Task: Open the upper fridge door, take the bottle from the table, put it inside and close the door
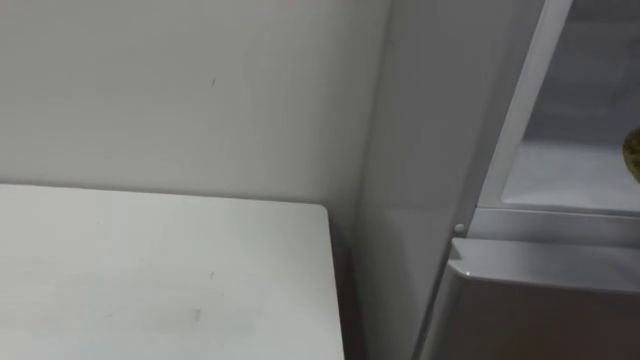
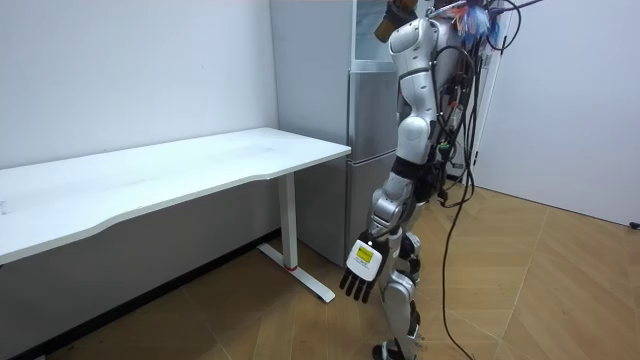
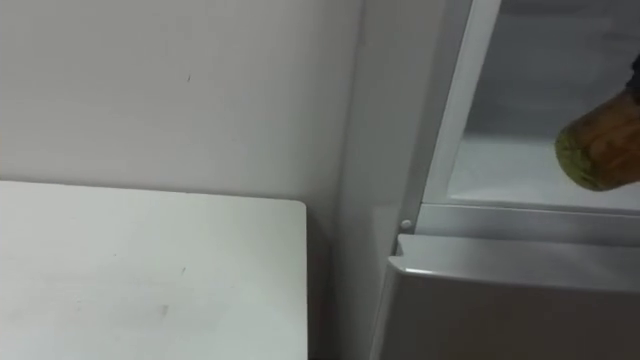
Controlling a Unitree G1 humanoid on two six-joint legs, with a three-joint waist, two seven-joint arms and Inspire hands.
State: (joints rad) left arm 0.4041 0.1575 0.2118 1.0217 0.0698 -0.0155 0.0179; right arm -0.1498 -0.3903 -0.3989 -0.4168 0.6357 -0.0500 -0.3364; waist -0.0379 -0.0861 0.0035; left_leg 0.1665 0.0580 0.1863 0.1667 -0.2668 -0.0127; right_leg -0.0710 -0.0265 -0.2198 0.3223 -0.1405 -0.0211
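The bottle (image 3: 598, 145), its greenish-brown rounded end showing, hovers inside the open upper fridge compartment (image 3: 520, 175), above the white shelf. It comes in from the right, on my right arm's side, and its edge (image 1: 633, 156) just shows in the left eye view. In the room view the bottle (image 2: 386, 24) is a brown shape at the top of the fridge (image 2: 372, 110), at the end of my raised right arm. The fingers round it are hidden. My left hand (image 2: 362, 268) hangs by my side, fingers relaxed and holding nothing.
A white table (image 1: 150, 270) stands to my left, its right edge close to the fridge's side wall (image 1: 410, 180). The shut lower fridge door (image 3: 500, 300) is below the compartment. I stand right before the fridge on a wooden floor (image 2: 540, 290).
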